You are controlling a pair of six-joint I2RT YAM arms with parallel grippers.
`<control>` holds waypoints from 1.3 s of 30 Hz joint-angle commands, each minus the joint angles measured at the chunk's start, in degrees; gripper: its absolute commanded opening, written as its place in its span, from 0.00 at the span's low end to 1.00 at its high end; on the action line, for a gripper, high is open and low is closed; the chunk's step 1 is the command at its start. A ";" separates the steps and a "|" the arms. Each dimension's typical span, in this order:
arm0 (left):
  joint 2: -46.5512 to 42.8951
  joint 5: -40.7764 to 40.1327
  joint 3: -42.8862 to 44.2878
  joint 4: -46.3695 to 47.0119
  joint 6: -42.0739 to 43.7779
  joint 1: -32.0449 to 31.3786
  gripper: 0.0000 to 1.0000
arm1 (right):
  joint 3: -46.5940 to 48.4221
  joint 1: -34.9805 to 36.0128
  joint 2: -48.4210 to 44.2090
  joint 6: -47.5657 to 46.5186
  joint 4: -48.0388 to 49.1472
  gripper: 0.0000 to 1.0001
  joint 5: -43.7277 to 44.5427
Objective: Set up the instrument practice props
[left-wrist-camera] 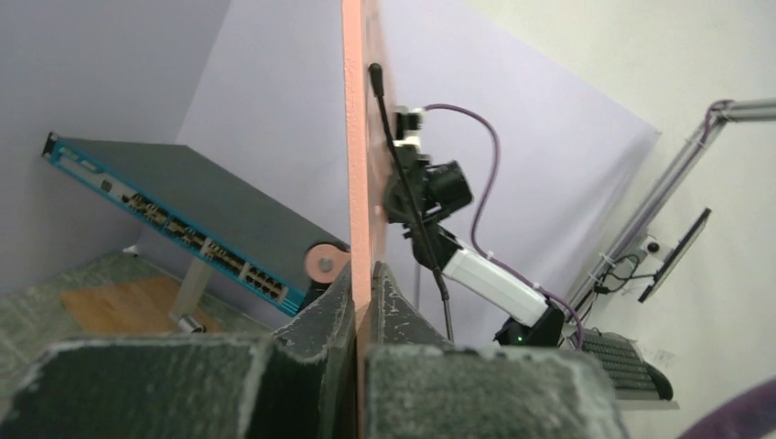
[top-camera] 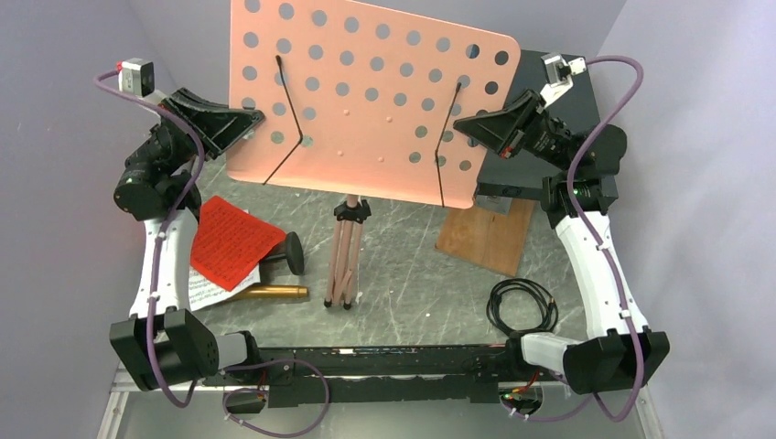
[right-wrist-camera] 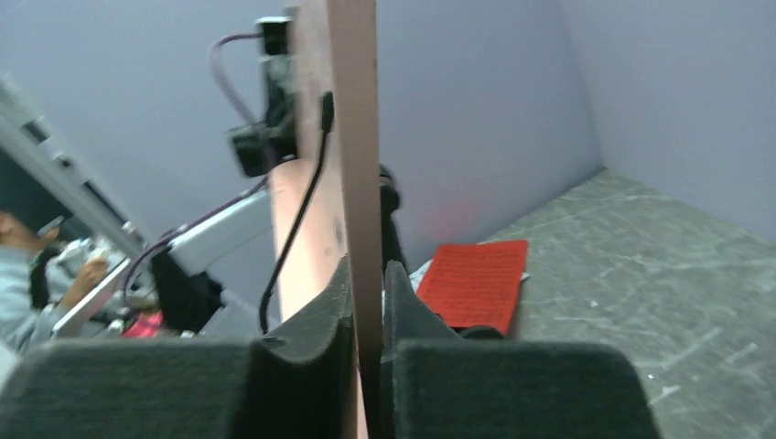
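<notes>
- Left of the music stand (top-camera: 366,101): the left end effector (top-camera: 242,122) is seen clamped on the left edge of the pink perforated plate, one finger on each face.
- Low and left of the stand's legs: a red music sheet (top-camera: 233,240) lies over a white music sheet (top-camera: 206,288). A gold microphone (top-camera: 265,293) lies just beside them. The black mic stand (top-camera: 295,253) appears tipped on its side, its stem under the red sheet.
- The stand itself: the plate's long axis runs left to right between the two end effectors, and the plate is tilted. The legs are bunched together below its middle, feet down by the tabletop (top-camera: 421,283). Whether they bear weight cannot be told.
- Right edge of the stand: the right end effector (top-camera: 467,123) is closed on the plate, fingers pressed to both faces.
- Right of the stand: a teal box (left-wrist-camera: 183,206) on a wooden board (top-camera: 485,238) sits close behind the plate's right corner. A cable coil (top-camera: 522,306) lies near, right of the legs.
- Judgement: both arms hold the stand equally, so any shift must be made by them together. The box is the likeliest obstruction.
</notes>
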 commanded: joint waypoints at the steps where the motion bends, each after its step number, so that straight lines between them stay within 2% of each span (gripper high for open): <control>1: -0.46 -12.30 3.51 1.14 1.62 -1.80 0.00 | 0.67 1.48 -1.93 3.69 11.85 0.00 0.88; 2: -0.31 -11.41 3.50 -0.36 2.23 -1.76 0.00 | 0.69 1.47 -3.24 -0.67 7.87 0.00 2.91; 3: -0.07 -10.17 3.47 -2.81 2.94 -1.75 0.06 | 0.84 1.42 -4.74 -6.06 4.92 0.00 5.57; 5: 0.25 -6.64 3.23 -8.92 4.62 -1.77 0.27 | 0.92 1.45 -7.25 -15.53 -2.16 0.00 9.83; 6: 0.35 -5.29 2.94 -12.59 5.94 -1.71 0.39 | 0.55 1.46 -7.80 -17.72 -2.44 0.00 10.59; 10: -0.32 -2.45 0.02 -23.64 11.96 -1.63 0.73 | -3.93 1.51 -9.36 -21.10 4.15 0.00 9.53; 11: -0.72 -1.81 -0.23 -26.03 13.87 -1.59 0.90 | -5.74 1.55 -9.89 -20.73 7.73 0.00 9.67; 12: -1.08 -0.87 0.07 -28.90 16.47 -1.39 0.98 | -6.38 1.55 -10.32 -21.22 8.20 0.00 10.06; 13: -1.81 0.38 0.83 -33.78 19.82 -1.14 0.99 | -6.39 1.55 -10.54 -22.59 7.00 0.00 10.29; 15: -4.70 1.93 3.12 -50.59 29.86 0.22 0.99 | -6.71 1.55 -11.36 -24.31 6.27 0.00 10.34; 17: -7.94 0.16 10.01 -74.14 51.44 1.00 1.00 | -6.28 1.55 -11.92 -26.70 4.25 0.00 10.32; 18: -8.77 -4.76 15.29 -91.70 62.71 0.74 1.00 | -5.89 1.55 -12.07 -27.40 3.10 0.00 10.33; 19: -9.33 -16.35 19.73 -104.83 71.70 0.03 0.99 | -5.72 1.55 -12.20 -27.85 2.15 0.00 10.54; 21: -11.20 -33.42 22.89 -117.78 77.85 -0.58 0.99 | -5.54 1.50 -12.28 -28.56 1.23 0.00 10.75; 23: -12.90 -49.30 23.23 -125.37 77.72 -1.34 1.00 | -5.49 1.55 -12.00 -28.39 1.26 0.00 10.80; 24: -13.83 -54.13 21.99 -127.56 76.10 -1.85 0.99 | -5.44 1.51 -11.91 -28.34 1.22 0.00 10.88; 25: -14.83 -55.70 19.78 -128.64 74.73 -1.95 0.99 | -5.47 1.55 -11.75 -28.23 1.40 0.00 10.78; 27: -17.53 -49.69 12.28 -126.33 73.08 -2.56 0.99 | -5.82 1.55 -11.62 -27.68 2.40 0.00 10.51; 29: -19.87 -32.21 2.27 -116.82 73.28 -3.35 0.97 | -5.79 1.55 -11.61 -27.49 2.74 0.00 10.17; 30: -20.84 -22.09 -3.13 -109.82 72.23 -4.18 0.91 | -5.71 1.54 -11.62 -27.36 2.78 0.00 9.84; 31: -22.07 -14.20 -8.49 -98.11 69.30 -5.71 0.90 | -5.54 1.60 -11.67 -27.31 2.72 0.00 9.53; 32: -23.61 -9.27 -13.98 -92.04 65.78 -7.21 0.91 | -5.37 1.61 -11.74 -27.42 2.56 0.00 9.43; 34: -27.50 -7.75 -21.74 -78.61 62.58 -10.78 0.95 | -5.01 1.78 -11.86 -27.71 2.11 0.00 9.22; 37: -33.48 -15.03 -28.93 -70.78 63.17 -17.43 0.99 | -4.64 1.90 -12.06 -27.66 1.85 0.00 8.86; 39: -36.59 -21.11 -35.04 -61.29 62.21 -20.52 0.99 | -4.67 2.00 -12.05 -26.90 2.54 0.00 8.57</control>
